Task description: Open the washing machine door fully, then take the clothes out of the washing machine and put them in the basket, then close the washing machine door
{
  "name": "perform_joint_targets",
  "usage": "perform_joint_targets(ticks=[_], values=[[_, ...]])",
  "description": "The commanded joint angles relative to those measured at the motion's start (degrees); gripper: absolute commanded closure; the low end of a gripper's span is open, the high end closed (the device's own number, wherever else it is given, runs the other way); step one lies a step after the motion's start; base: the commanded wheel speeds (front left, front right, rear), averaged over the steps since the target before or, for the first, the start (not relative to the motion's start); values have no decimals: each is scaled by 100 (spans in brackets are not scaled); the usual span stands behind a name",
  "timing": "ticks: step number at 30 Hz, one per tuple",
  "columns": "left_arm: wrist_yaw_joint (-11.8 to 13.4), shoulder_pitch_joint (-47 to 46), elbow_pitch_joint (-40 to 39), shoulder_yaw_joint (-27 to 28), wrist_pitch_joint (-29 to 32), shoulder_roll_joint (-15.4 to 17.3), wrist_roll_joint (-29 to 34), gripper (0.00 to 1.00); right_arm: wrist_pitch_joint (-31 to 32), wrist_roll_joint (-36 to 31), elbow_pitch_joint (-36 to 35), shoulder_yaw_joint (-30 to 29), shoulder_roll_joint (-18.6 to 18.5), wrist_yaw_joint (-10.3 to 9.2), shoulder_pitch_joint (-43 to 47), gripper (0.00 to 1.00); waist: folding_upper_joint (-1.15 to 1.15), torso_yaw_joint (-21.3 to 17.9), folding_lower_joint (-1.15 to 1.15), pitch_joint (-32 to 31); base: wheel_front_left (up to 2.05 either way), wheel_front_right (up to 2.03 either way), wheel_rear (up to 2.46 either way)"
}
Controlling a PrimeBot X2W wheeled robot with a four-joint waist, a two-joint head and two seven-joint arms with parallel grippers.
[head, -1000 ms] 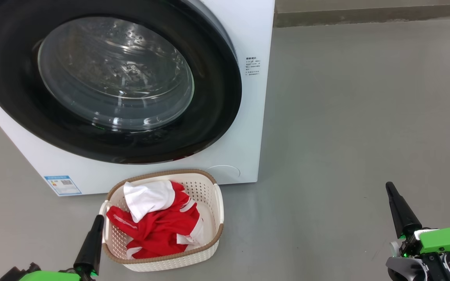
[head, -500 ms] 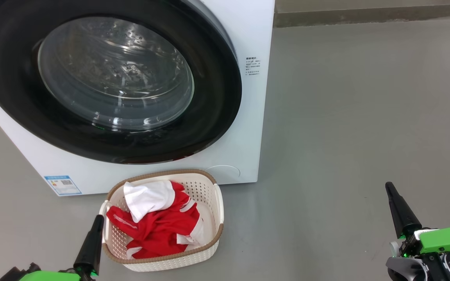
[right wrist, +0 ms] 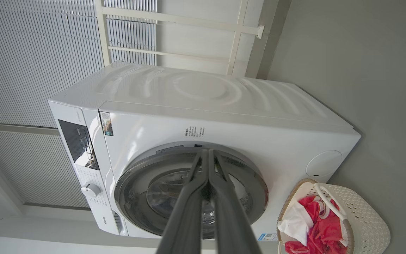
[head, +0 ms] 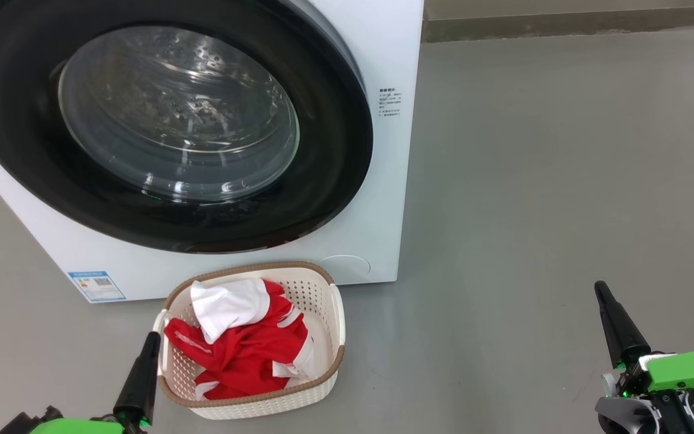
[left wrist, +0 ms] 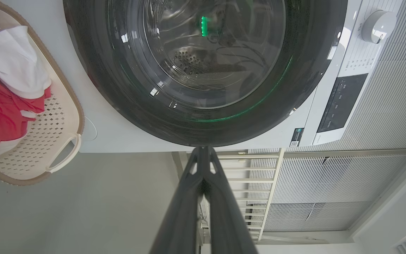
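The white washing machine (head: 383, 181) stands ahead with its round black-rimmed door (head: 166, 126) shut against the front. Through the glass I see the steel drum. On the floor before it sits the cream basket (head: 323, 313), holding the red and white clothes (head: 244, 343). My left gripper (head: 153, 336) is shut and empty at the basket's left edge, low in the head view. Far to the right, my right gripper (head: 599, 286) hovers over the floor, shut on nothing. The left wrist view shows the door (left wrist: 203, 63) and basket (left wrist: 62, 158); the right wrist view shows the machine (right wrist: 206, 106) and basket (right wrist: 365, 218).
Grey floor (head: 564, 181) spreads to the right of the machine. A low dark kerb (head: 564, 27) runs along the back. Ribbed white wall panels and a pale rail frame (left wrist: 277, 176) stand behind the machine.
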Motion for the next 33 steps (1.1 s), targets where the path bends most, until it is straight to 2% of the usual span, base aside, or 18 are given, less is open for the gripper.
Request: perform_joint_targets(ticks=[1, 33], values=[[-40, -234, -115, 214, 33, 50, 19, 100, 22, -39, -167, 77, -42, 2, -243, 100, 0, 0, 0, 0, 0, 0, 0], [-40, -235, -115, 224, 41, 43, 28, 100, 32, -49, -167, 65, -34, 2, -244, 100, 0, 0, 0, 0, 0, 0, 0]])
